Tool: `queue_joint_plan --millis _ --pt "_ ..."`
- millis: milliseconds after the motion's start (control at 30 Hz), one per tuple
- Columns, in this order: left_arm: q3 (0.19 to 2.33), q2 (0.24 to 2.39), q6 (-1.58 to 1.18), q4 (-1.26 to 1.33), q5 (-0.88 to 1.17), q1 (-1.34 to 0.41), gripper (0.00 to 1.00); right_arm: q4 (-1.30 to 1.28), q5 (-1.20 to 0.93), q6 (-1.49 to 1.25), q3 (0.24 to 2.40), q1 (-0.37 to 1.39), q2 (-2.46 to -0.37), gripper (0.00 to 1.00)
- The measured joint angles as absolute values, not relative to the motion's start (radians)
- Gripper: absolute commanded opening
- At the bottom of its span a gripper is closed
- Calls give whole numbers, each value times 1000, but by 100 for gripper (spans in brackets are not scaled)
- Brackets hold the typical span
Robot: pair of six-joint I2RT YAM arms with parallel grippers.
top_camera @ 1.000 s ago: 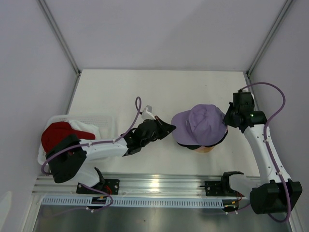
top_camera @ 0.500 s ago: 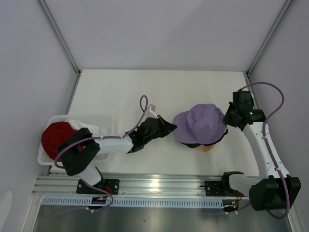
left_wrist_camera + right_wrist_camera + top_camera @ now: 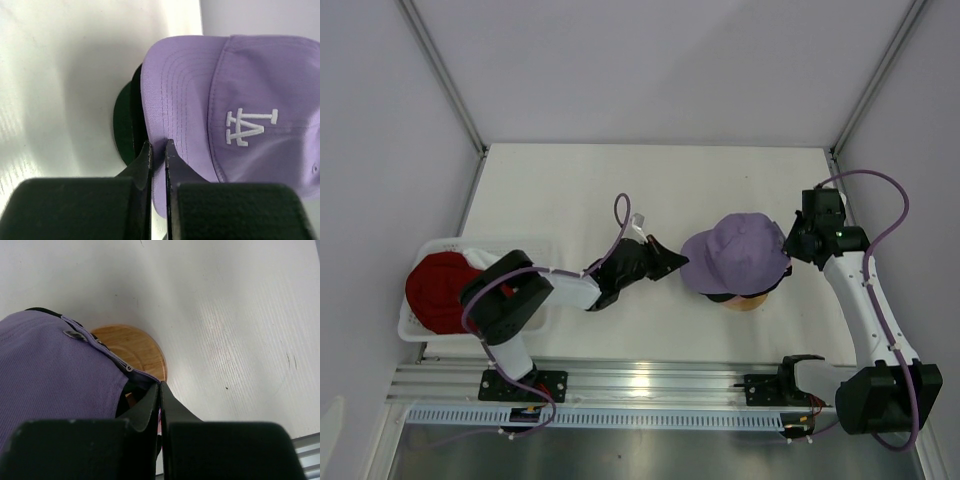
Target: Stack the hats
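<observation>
A lavender hat [image 3: 740,250] with a white LA emblem lies on top of a pile of hats on the round wooden stand [image 3: 748,304]. My left gripper [image 3: 672,262] is shut on the edge of its brim [image 3: 165,115]. My right gripper [image 3: 790,243] is shut on the hat's back strap [image 3: 142,377]. A dark green brim [image 3: 122,120] shows under the lavender one. A red hat [image 3: 435,288] lies in the basket at the left. In the wrist views the left gripper [image 3: 158,147] and the right gripper [image 3: 160,386] both pinch lavender fabric.
A white mesh basket [image 3: 490,245] stands at the table's left edge, partly under my left arm. The stand's wooden base [image 3: 135,347] shows beside the hat's rear. White walls close in the table on three sides.
The lavender hat has shifted slightly to the right over the pile, with both grippers holding on. My left arm has stretched further right and its elbow has swung over the basket.
</observation>
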State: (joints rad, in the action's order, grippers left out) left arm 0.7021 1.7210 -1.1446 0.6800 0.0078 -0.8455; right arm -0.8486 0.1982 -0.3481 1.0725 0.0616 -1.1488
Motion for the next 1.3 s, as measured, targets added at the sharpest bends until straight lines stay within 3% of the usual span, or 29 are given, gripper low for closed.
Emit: queue_joint_plan --millis 167,367,567,633,733,833,900,967,1033,1300 --pt "674 1776 -1143 809 96 -813 9 -831 197 -357 1057 60 -1153 0" --pt "687 1809 -1087 741 133 -804 42 -823 202 -364 1057 59 -1155 0" --pt "630 1797 -1022 633 110 -804 46 -811 185 -368 1051 60 -1157 1" --pt "630 1785 -1000 616 106 -804 46 -811 179 -368 1050 60 -1156 12" --pt "628 1749 -957 561 89 -804 47 -830 178 -364 1050 59 -1147 37" --pt "621 1678 -898 472 51 -804 51 -868 183 -365 1055 59 -1129 76" --pt "620 1605 -846 405 14 -803 58 -912 199 -361 1081 61 -1114 89" --pt "625 1525 -788 339 -31 -802 67 -946 221 -365 1117 62 -1109 97" --pt "645 1433 -726 263 -81 -797 77 -979 253 -368 1164 64 -1109 100" --pt "796 1118 -488 41 -246 -710 98 -1064 328 -373 1264 56 -1108 100"
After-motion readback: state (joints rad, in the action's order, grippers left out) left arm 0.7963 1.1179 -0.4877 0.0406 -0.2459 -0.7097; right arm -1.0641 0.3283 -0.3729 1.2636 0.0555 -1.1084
